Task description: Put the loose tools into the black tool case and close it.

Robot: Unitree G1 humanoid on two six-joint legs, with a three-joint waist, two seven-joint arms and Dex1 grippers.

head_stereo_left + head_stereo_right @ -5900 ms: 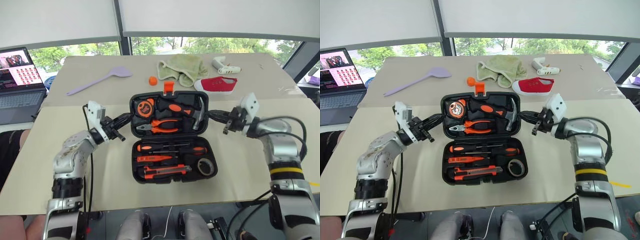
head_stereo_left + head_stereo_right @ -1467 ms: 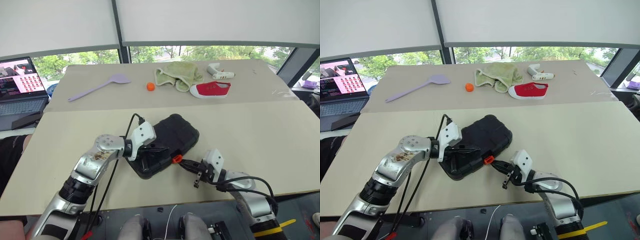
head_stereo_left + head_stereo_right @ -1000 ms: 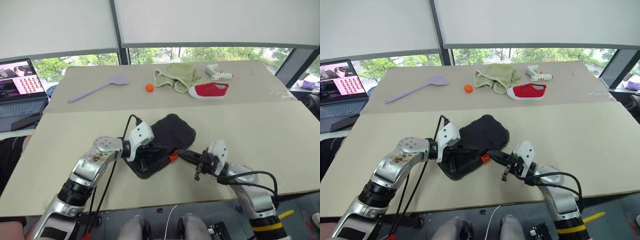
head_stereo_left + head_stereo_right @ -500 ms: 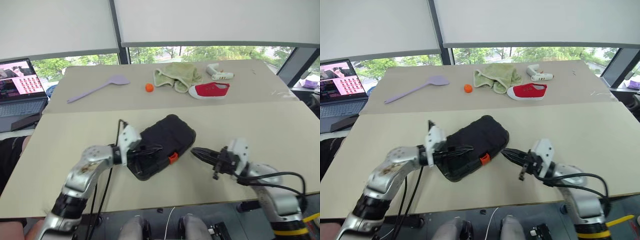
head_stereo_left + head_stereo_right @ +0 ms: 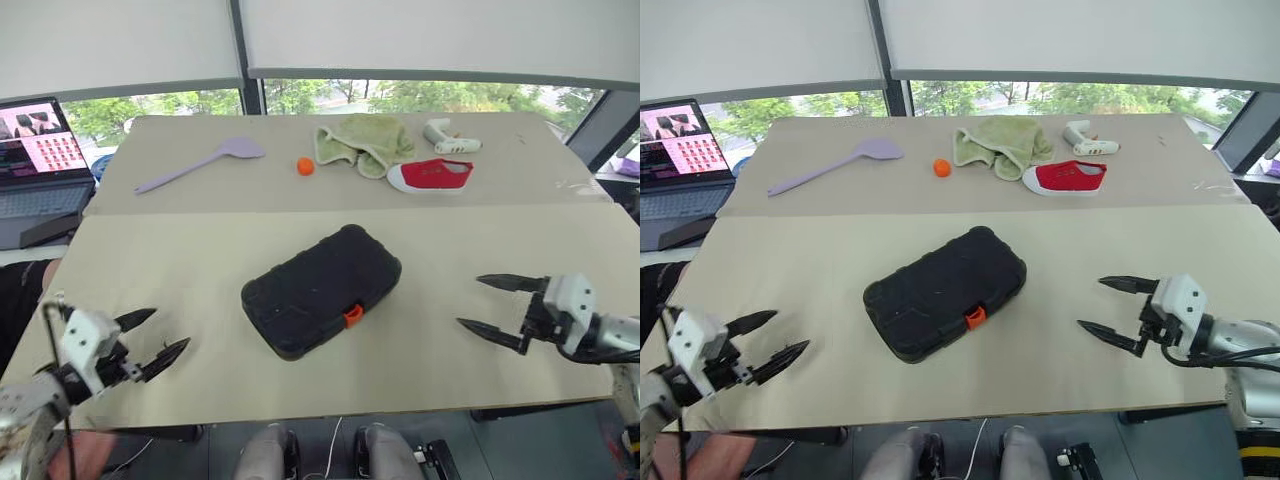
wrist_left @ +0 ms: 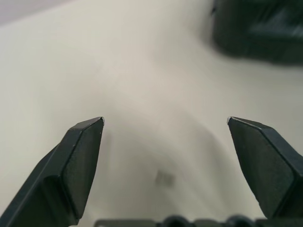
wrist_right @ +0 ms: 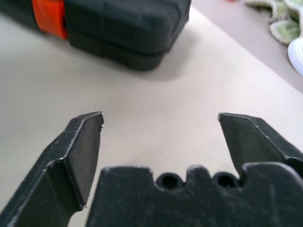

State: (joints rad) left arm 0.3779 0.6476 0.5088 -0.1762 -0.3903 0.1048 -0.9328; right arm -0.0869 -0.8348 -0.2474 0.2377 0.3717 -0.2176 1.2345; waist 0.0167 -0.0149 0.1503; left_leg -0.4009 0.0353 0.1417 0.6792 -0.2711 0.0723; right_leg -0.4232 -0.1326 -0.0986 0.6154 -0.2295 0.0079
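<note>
The black tool case (image 5: 322, 290) lies shut on the tan table, slanted, with its orange latch (image 5: 352, 316) on the near side. The loose tools are out of view. My left gripper (image 5: 170, 328) hangs open and empty at the near left corner of the table, well away from the case. My right gripper (image 5: 470, 301) stands open and empty to the right of the case, pointing toward it across a gap. The right wrist view has the case (image 7: 128, 23) and latch (image 7: 49, 16) beyond the spread fingers (image 7: 78, 151). In the left wrist view the case (image 6: 265, 28) sits far off.
Along the far side of the table lie a lilac spatula (image 5: 200, 165), a small orange ball (image 5: 305, 166), a green cloth (image 5: 365, 140), a red shoe (image 5: 432, 172) and a white pistol-shaped gadget (image 5: 450, 135). A laptop (image 5: 35, 155) stands at the far left.
Both grippers have let go of the case, opened wide and swung outward, the left far to the left, the right to the right. The case, earlier open with tools inside, lies shut.
</note>
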